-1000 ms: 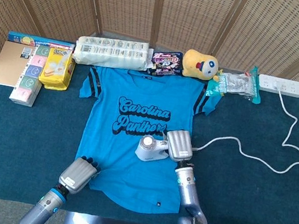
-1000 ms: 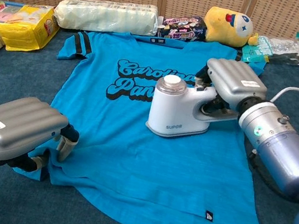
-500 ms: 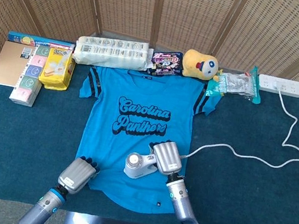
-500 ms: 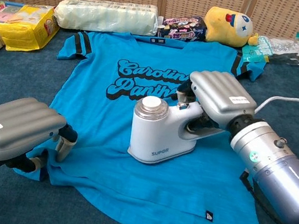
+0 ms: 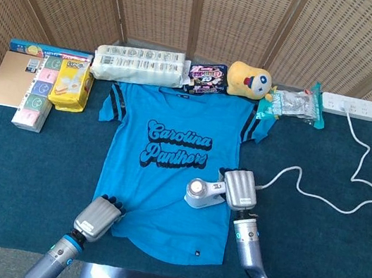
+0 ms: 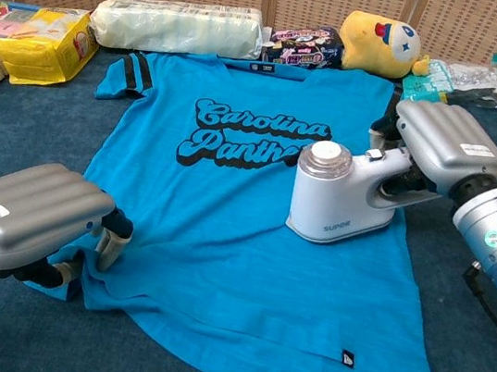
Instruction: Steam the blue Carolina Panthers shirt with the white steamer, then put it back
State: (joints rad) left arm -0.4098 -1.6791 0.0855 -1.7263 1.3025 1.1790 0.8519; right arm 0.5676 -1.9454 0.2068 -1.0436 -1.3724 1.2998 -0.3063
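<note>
Spread flat and face up on the dark blue table (image 5: 18,161): the blue Carolina Panthers shirt (image 5: 166,171), collar toward the far screen, hem toward the robot. Standing on its lower right part, just below the lettering and near the right side seam: the white steamer (image 6: 335,199), sole on the cloth, so steaming judged to be in progress, not finished. Wrapped around the steamer's handle from the right: the right hand (image 6: 437,144), fingers clasping it firmly. Resting on the lower left corner of the hem: the left hand (image 6: 24,218), fingers curled down onto the fabric, apparently pinning it; whether cloth is actually pinched, impossible to tell. Trailing from the steamer across the table to the power strip (image 5: 349,105) at the far right: the white cord (image 5: 333,199). Left to do, by the look of it: any unsteamed stretches, then returning the steamer to its place off the shirt.
</note>
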